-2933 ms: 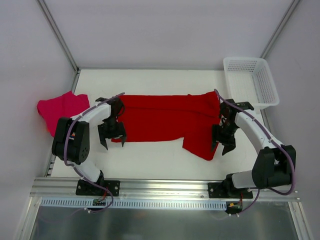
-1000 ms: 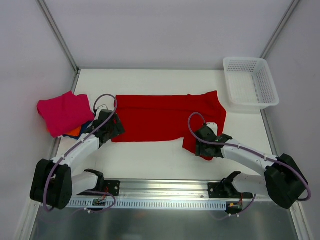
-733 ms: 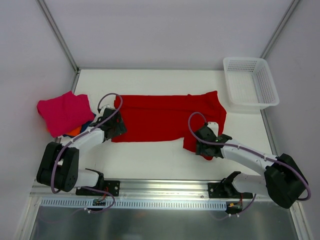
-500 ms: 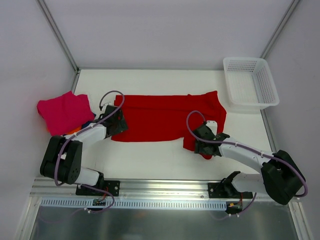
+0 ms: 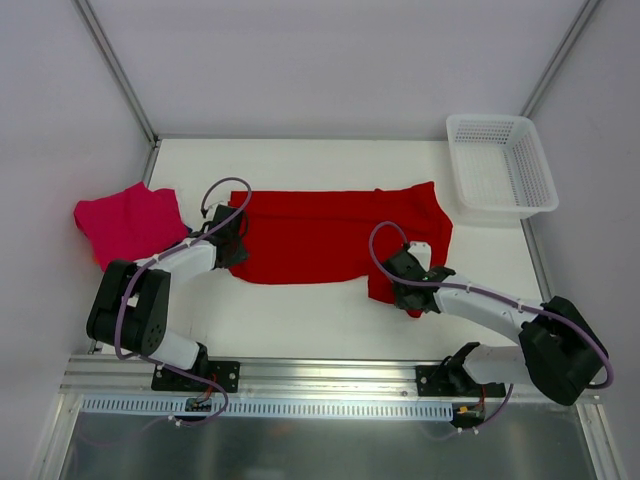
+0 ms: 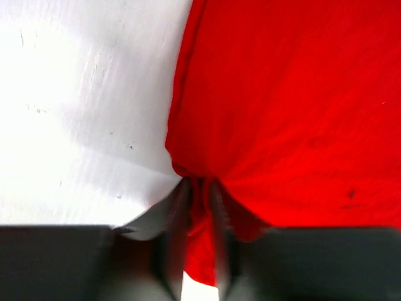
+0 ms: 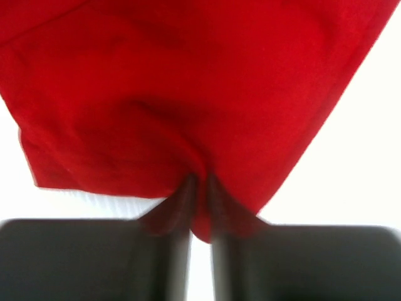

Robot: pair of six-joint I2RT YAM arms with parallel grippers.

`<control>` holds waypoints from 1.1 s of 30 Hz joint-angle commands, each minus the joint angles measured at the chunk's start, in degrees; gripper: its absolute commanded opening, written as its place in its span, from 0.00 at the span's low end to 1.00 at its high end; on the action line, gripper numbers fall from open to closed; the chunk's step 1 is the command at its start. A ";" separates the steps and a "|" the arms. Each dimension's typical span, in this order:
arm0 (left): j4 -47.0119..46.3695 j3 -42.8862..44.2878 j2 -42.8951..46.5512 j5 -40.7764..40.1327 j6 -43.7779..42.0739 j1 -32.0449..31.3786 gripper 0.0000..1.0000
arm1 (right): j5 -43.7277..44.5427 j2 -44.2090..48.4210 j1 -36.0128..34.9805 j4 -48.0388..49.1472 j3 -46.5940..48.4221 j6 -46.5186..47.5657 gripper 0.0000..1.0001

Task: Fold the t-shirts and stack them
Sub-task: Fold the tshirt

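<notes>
L claw [image 6: 199, 191] + R claw [image 7: 200, 187] closed onto red shirt [image 5: 320, 235] — fingertips [image 6: 175, 219] blurred.

Both sets closed: left fingers [image 6: 172, 238] and right fingers [image 7: 178, 251] now pinch red t-shirt [image 5: 320, 235] edges; left hem drawn inward.

Bare worktop [image 5: 300, 310] lies open before and behind the red shirt [image 5: 320, 235]. The basket [image 5: 500, 170] blocks the far-right corner; the pink shirt [image 5: 125, 220], the left edge.

Plain bright red shirt [image 5: 330, 235] on a white table [image 5: 300, 312]; left of the black left claw [image 6: 199, 195], a plain magenta shirt [image 5: 125, 222]; white mesh basket [image 5: 490, 118].
</notes>
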State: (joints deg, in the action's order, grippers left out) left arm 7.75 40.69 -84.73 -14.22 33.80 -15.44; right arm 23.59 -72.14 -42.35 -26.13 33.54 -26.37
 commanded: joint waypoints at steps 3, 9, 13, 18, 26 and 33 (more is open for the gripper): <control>5.25 -0.34 0.97 -1.69 1.26 -0.47 0.00 | 0.40 -1.07 -0.89 -2.79 0.30 -1.49 0.01; 8.68 -0.44 4.65 -3.44 1.36 -0.82 0.00 | 1.36 -2.22 -1.33 -3.22 1.79 -1.67 0.01; 10.96 1.76 7.46 -4.24 0.57 -0.91 0.00 | 3.82 -1.78 -1.86 -5.94 5.39 -1.05 0.00; 13.78 7.99 7.13 -4.59 -0.32 -0.99 0.02 | 9.97 -2.74 -1.77 -10.78 13.56 2.19 0.00; 15.10 15.64 0.19 -6.96 -0.23 -0.91 0.03 | 14.72 -11.33 0.42 -11.40 27.17 8.43 0.01; 16.07 22.59 -10.96 -7.75 -0.23 -0.91 0.02 | 15.61 -21.97 6.65 -8.77 34.91 13.88 0.01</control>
State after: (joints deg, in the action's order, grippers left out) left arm 21.96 59.70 -92.92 -20.10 33.82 -15.84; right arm 36.75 -91.18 -38.28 -35.07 64.62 -16.25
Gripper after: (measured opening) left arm 0.033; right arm 0.022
